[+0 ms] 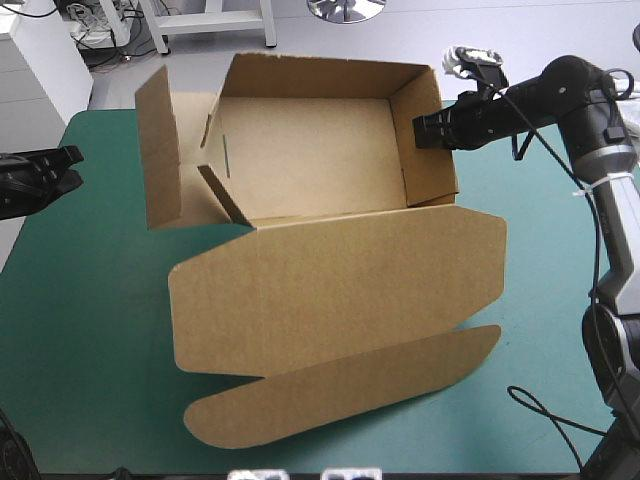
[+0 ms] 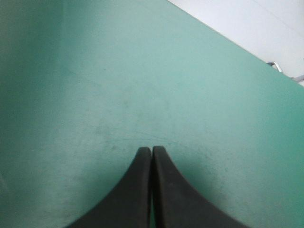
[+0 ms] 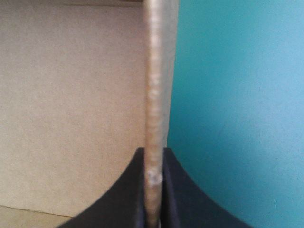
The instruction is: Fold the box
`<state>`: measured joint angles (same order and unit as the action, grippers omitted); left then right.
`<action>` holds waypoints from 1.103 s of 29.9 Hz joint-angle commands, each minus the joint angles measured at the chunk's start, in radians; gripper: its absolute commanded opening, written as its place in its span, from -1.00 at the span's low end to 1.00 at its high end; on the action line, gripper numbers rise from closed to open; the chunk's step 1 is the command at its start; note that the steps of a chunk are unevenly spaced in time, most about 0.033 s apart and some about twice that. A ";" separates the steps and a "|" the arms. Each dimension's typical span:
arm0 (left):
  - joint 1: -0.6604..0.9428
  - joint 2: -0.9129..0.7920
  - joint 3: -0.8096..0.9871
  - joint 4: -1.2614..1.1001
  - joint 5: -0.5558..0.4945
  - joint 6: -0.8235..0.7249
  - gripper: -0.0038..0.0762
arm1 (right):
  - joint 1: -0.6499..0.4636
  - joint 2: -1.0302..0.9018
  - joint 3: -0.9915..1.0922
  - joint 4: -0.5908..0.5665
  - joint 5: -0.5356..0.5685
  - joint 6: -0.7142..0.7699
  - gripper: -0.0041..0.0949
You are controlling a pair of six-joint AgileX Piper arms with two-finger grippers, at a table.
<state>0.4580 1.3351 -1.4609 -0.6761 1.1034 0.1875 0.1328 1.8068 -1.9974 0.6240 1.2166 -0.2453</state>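
Right end effector (image 3: pixel 153 156) on box (image 1: pixel 310 160) wall

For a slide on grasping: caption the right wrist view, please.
The right gripper, black fingers shut on a raised wall of the brown box, teal-green cover beside it.

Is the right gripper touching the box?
Touching. The right wrist view shows the right gripper shut on the box, its wall pinched between the fingers.
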 commanded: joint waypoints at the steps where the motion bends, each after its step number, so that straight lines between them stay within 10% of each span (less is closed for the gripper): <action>1: 0.002 -0.027 -0.025 -0.208 -0.021 0.050 -0.93 | -0.019 -0.066 -0.056 0.121 -0.027 0.011 -0.94; 33: -0.326 -0.041 -0.025 -0.464 0.044 0.195 -0.93 | 0.093 -0.066 -0.061 -0.075 -0.131 0.073 -0.94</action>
<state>0.1543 1.3287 -1.4609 -1.0756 1.1676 0.3771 0.2079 1.7979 -2.0241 0.5117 1.1716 -0.1903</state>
